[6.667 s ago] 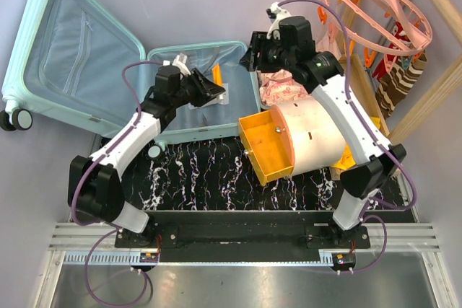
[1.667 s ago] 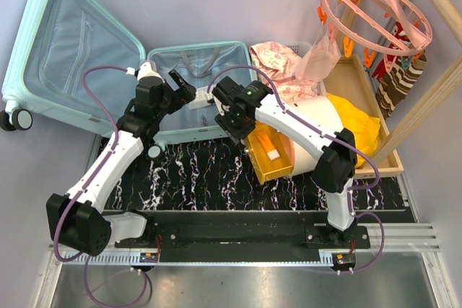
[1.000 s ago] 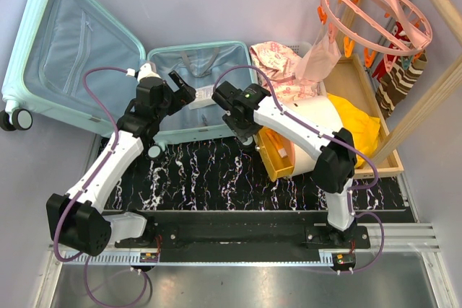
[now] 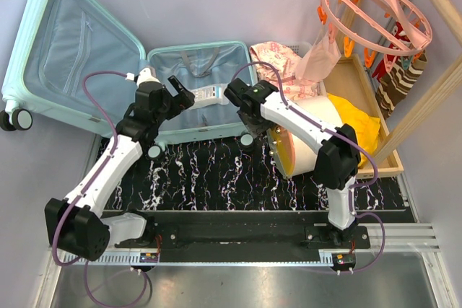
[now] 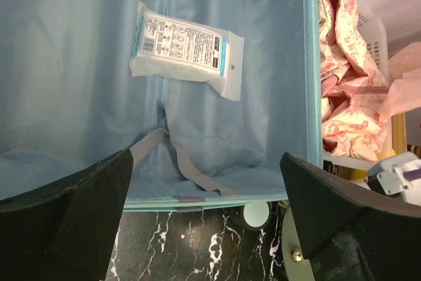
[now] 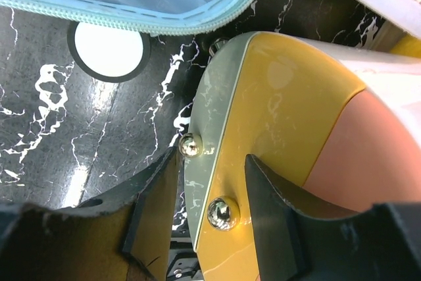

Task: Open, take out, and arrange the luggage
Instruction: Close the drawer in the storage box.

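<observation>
The luggage (image 4: 206, 117), a pale mint-blue suitcase, lies open with its lid (image 4: 65, 55) leaning against the wall. A white packet (image 4: 211, 97) (image 5: 187, 47) rests on the grey-blue lining (image 5: 79, 83). My left gripper (image 4: 183, 93) (image 5: 205, 156) hovers wide open above the lining near the front rim, holding nothing. My right gripper (image 4: 258, 135) (image 6: 212, 156) stands at the orange drawer front (image 4: 285, 153) (image 6: 283, 116) of the cream cylinder (image 4: 317, 131). Its fingers straddle a silver knob (image 6: 222, 212) with gaps on both sides.
A white mesh basket (image 4: 294, 91) with pink patterned cloth (image 5: 342, 77) stands right of the suitcase. Yellow cloth (image 4: 357, 124), a wooden tray (image 4: 375, 171) and a pink round hanger rack (image 4: 375, 12) fill the right side. A suitcase wheel (image 6: 108, 51) rests on the black marble mat (image 4: 209, 178).
The orange drawer has slid further into the cream cylinder, with my right gripper following it to the right and its jaws a little narrower. The left arm has shifted to the left and its jaws have opened wide.
</observation>
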Tool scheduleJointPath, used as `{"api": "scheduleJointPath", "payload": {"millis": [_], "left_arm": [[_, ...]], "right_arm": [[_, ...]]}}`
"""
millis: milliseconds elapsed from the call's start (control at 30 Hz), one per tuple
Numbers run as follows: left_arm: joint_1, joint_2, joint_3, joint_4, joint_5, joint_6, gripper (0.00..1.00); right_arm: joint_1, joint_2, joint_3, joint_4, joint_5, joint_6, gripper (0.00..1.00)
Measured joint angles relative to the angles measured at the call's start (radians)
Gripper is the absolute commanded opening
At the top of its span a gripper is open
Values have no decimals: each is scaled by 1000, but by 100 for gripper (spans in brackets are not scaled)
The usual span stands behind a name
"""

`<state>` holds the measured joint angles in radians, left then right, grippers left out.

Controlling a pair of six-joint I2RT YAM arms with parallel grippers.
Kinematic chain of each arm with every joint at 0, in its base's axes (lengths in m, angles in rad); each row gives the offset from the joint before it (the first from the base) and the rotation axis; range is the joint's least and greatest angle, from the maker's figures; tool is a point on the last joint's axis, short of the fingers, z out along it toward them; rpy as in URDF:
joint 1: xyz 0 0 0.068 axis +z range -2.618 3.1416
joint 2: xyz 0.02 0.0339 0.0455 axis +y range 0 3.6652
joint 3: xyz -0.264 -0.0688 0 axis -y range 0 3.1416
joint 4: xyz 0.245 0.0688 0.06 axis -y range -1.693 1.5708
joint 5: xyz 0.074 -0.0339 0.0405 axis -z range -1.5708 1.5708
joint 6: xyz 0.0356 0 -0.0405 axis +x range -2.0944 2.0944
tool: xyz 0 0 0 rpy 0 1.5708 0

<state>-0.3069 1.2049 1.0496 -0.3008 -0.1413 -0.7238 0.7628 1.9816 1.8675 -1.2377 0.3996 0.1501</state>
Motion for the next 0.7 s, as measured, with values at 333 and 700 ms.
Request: {"api": "scheduleJointPath", "payload": {"millis": [333, 700], "left_arm": [[-27, -75, -23, -1, 23, 57, 99], [-285, -183, -244, 262, 197, 166, 95]], "right_arm": [[-7, -15, 198, 33, -118, -22, 54], [-48, -156, 257, 330, -245, 26, 57]]}}
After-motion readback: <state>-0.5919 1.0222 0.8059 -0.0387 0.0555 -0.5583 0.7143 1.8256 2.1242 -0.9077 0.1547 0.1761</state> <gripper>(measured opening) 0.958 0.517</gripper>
